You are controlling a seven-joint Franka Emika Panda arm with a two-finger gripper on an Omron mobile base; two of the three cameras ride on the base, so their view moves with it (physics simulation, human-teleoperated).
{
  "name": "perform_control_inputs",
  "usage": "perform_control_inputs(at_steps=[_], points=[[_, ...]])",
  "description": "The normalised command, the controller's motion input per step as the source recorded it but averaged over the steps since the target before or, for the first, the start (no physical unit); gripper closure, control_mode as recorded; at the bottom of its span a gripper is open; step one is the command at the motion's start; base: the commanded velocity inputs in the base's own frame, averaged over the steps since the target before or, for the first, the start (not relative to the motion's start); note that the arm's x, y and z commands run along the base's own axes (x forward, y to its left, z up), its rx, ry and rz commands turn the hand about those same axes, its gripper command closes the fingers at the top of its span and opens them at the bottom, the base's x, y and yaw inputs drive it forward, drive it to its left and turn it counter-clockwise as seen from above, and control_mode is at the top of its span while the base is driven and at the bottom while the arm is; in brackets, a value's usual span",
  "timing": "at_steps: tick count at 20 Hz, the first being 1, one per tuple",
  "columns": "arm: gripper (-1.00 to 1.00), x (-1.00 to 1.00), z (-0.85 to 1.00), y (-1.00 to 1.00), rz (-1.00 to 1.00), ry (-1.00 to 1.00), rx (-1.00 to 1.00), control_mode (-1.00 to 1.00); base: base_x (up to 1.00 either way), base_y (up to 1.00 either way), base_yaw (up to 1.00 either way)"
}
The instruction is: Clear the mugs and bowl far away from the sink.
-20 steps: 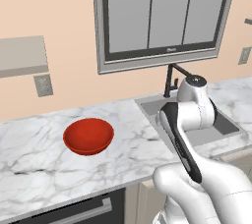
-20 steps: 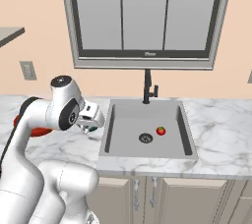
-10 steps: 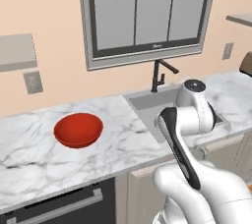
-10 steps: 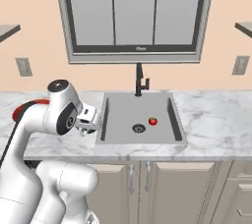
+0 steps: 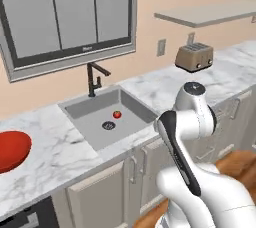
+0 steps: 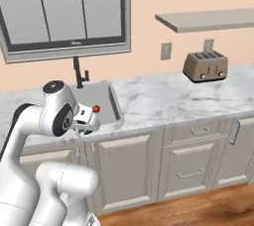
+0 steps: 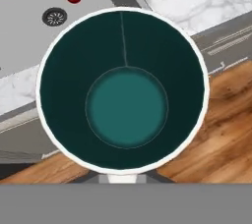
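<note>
In the hand, green mug (mouth up)

Counter btwn sink and toaster is bare marble, lots of room to pass. Toaster sits far right by the wall, shelf overhangs it so less headroom there. Faucet sticks up behind the sink basin; tiny tomato near the drain. Red bowl takes the counter left of the sink.
</note>
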Motion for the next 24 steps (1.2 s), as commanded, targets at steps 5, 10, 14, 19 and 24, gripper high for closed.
perform_control_inputs(at_steps=[5,10,14,19,24], points=[[1.0,0.0,0.0,0.0,0.0,0.0,0.0,1.0,0.03,-0.93,-0.66],[1.0,0.0,0.0,0.0,0.0,0.0,0.0,1.0,0.0,-0.94,-0.65],[1.0,0.0,0.0,0.0,0.0,0.0,0.0,1.0,0.0,-0.99,-0.62],[1.0,0.0,0.0,0.0,0.0,0.0,0.0,1.0,0.01,-1.0,-0.62],[1.0,0.0,0.0,0.0,0.0,0.0,0.0,1.0,0.39,-1.0,-0.43]])
